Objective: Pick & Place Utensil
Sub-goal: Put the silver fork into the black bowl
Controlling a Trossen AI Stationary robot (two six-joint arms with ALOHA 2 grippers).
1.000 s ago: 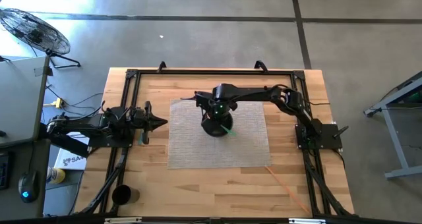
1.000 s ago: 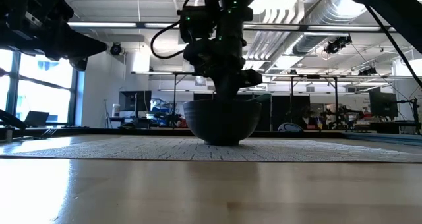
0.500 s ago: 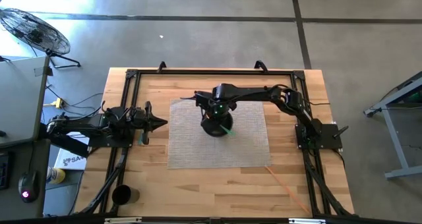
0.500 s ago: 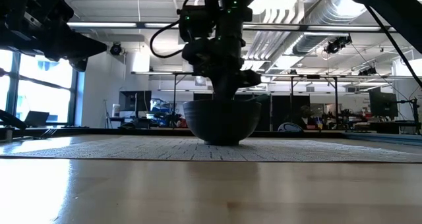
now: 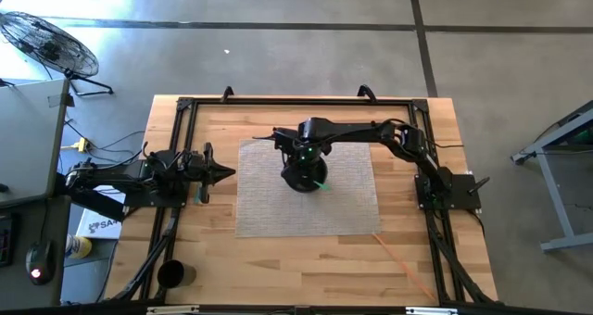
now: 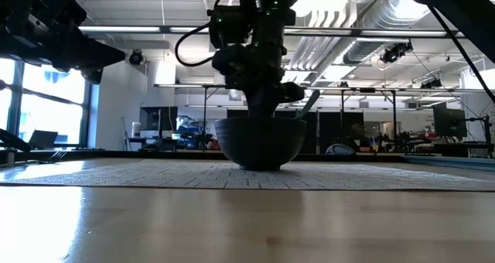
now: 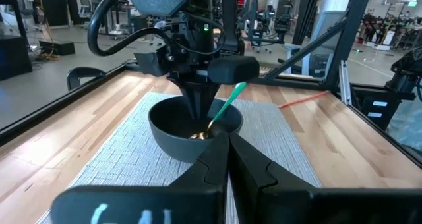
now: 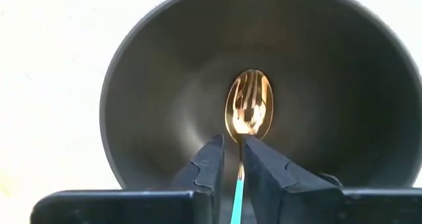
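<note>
A dark bowl (image 5: pixel 301 177) stands on the grey woven mat (image 5: pixel 269 213) in the middle of the table. A spoon with a gold head (image 8: pixel 249 109) and a teal handle (image 7: pixel 229 103) lies in it. Its head rests on the bowl's bottom and its handle leans up over the rim (image 6: pixel 308 105). My right gripper (image 8: pixel 233 148) points down into the bowl, just above the spoon's head. Its fingers are a little apart, and the thin handle (image 8: pixel 237 194) runs through the gap without visibly touching them. My left gripper (image 7: pixel 229 155) is shut and empty, waiting at the table's left side (image 5: pixel 222 172).
A black frame (image 5: pixel 185 107) runs around the work area. A dark cup (image 5: pixel 172 275) stands at the near left corner. An orange stick (image 5: pixel 398 257) lies on the wood near the mat's near right corner. Bare mat lies around the bowl.
The spoon's handle has tipped away from my right gripper. In the low view it now sticks out higher above the bowl's rim than before. Its head has stayed in the bowl. My right gripper has stayed over the bowl.
</note>
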